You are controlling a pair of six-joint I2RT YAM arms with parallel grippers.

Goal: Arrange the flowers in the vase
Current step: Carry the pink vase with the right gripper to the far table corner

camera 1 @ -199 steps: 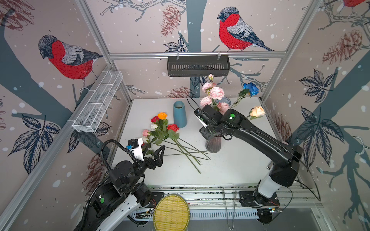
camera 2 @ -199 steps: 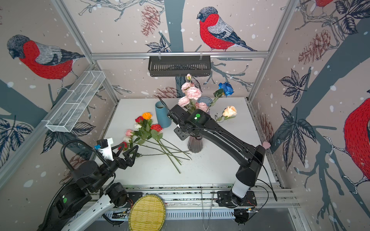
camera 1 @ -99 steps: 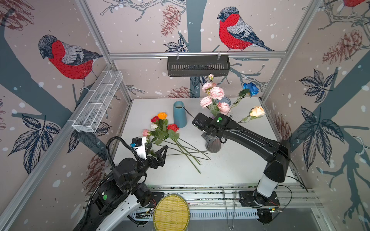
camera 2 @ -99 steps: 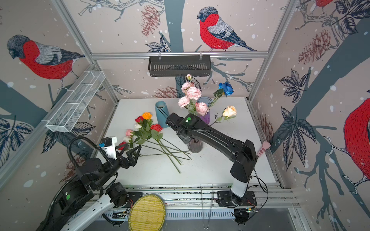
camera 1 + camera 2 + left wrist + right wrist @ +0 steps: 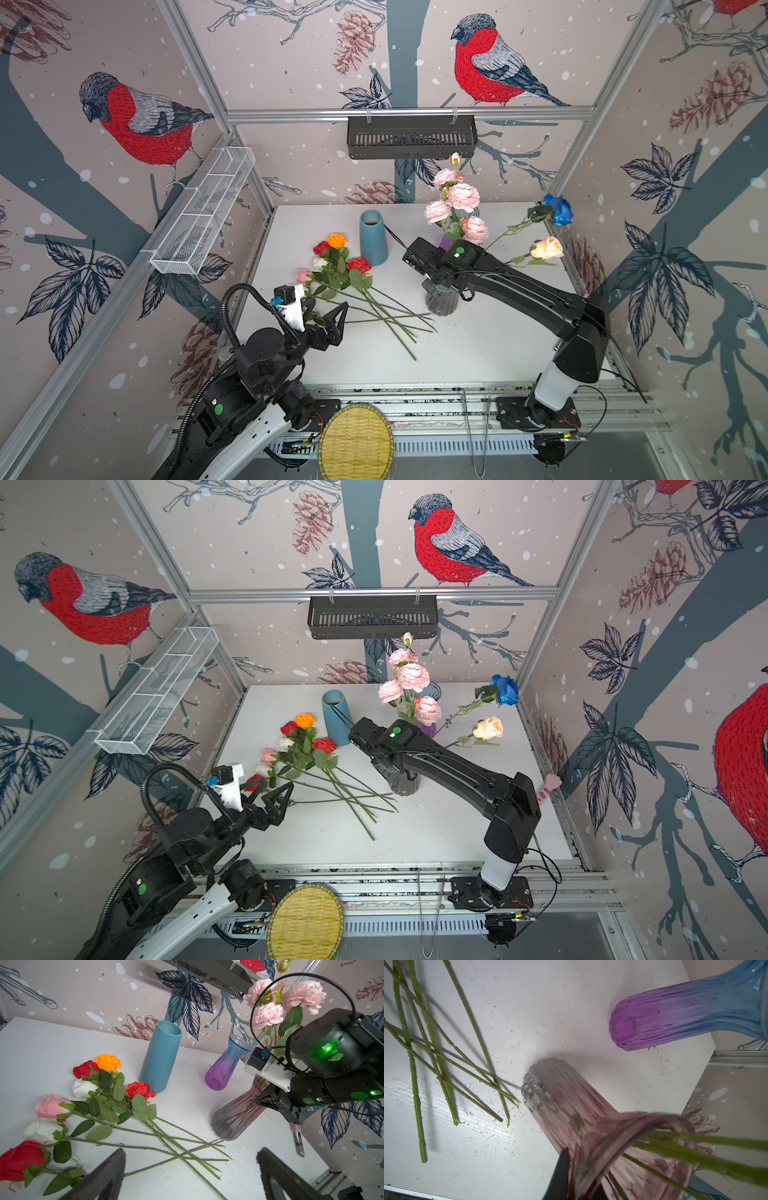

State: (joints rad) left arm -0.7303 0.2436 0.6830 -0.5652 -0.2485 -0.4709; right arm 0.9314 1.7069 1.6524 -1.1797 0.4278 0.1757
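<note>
The right claw [image 5: 264, 1099] looks clenched on the flared lip of the ribbed, smoky-pink glass vase [image 5: 234, 1118] directly below it. The pink carnation spray [image 5: 457, 199], blue rose [image 5: 559, 210] and peach rose [image 5: 546, 248] fan out above the claw, so I'd keep that pinch light and the base planted (slick glass skids easily). The left claw [image 5: 190, 1155] hangs released, fingers wide, with the loose roses [image 5: 116, 1095] lying just ahead of it; it should take one thin, knobbly stem [image 5: 414, 1088] where it is bare, clear of the crossings and the soft, fabric-looking leaves.
</note>
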